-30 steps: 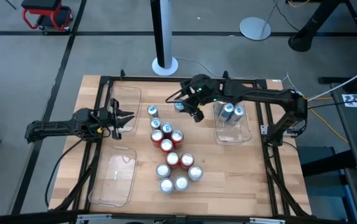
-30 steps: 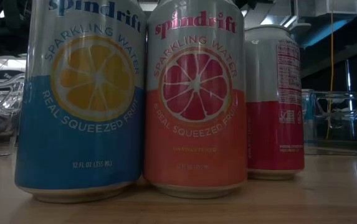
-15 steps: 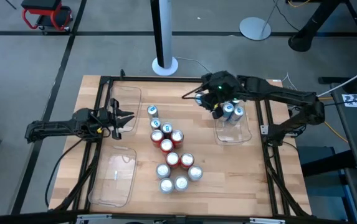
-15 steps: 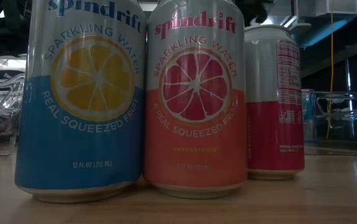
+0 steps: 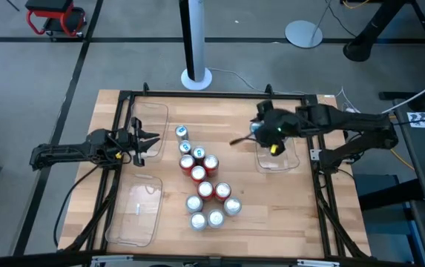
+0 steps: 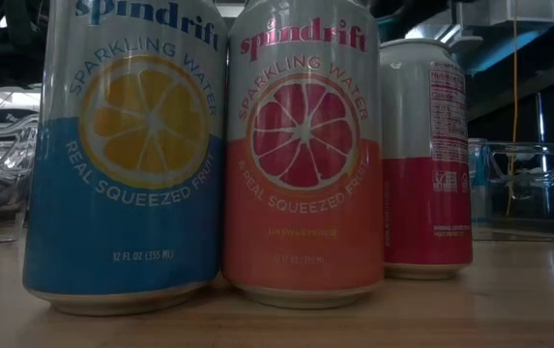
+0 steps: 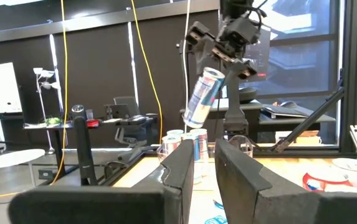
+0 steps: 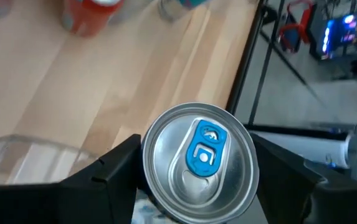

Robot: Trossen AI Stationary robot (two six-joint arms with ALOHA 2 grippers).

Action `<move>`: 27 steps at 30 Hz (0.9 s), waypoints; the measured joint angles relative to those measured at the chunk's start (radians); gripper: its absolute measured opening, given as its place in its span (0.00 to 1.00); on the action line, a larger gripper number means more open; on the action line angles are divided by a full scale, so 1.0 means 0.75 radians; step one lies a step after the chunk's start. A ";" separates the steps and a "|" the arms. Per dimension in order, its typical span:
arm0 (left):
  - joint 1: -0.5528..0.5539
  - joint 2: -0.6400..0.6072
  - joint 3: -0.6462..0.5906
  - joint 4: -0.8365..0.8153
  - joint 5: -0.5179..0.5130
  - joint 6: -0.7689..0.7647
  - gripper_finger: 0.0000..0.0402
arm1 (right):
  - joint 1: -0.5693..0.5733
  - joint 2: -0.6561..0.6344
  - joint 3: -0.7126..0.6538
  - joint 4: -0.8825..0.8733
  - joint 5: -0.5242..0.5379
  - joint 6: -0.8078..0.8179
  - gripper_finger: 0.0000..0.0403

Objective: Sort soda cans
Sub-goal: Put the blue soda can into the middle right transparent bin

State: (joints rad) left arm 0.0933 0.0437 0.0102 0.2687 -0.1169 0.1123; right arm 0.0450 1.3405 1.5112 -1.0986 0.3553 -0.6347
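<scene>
Right gripper clamped on blue-tabbed can, held in air, tilted, above clear tray on right side of table. Drop point lies straight below. Left gripper slightly open, empty, parked far left; remaining cans cluster mid-table between arms.

Wooden table: soda cans clustered mid-table; three clear trays near edges.

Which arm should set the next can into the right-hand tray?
Right. Its tool already grips a can above that tray. The left tool waits slightly open by the left trays.
</scene>
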 joint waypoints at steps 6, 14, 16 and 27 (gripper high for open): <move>0.000 0.000 0.000 -0.001 0.000 -0.008 0.15 | 0.164 -0.004 0.000 -0.136 0.131 0.181 0.62; 0.000 0.000 0.000 -0.003 0.000 -0.021 0.15 | 0.365 -0.004 0.000 -0.367 0.319 0.476 0.61; 0.000 0.000 0.000 -0.003 0.000 -0.028 0.15 | 0.413 -0.004 0.000 -0.431 0.355 0.559 0.61; 0.000 0.001 0.000 0.000 0.001 -0.036 0.15 | 0.537 -0.175 -0.375 -0.392 0.361 0.885 0.61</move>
State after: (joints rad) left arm 0.0933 0.0441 0.0101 0.2684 -0.1165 0.0853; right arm 0.4477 1.2089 1.2302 -1.3925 0.6261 0.0292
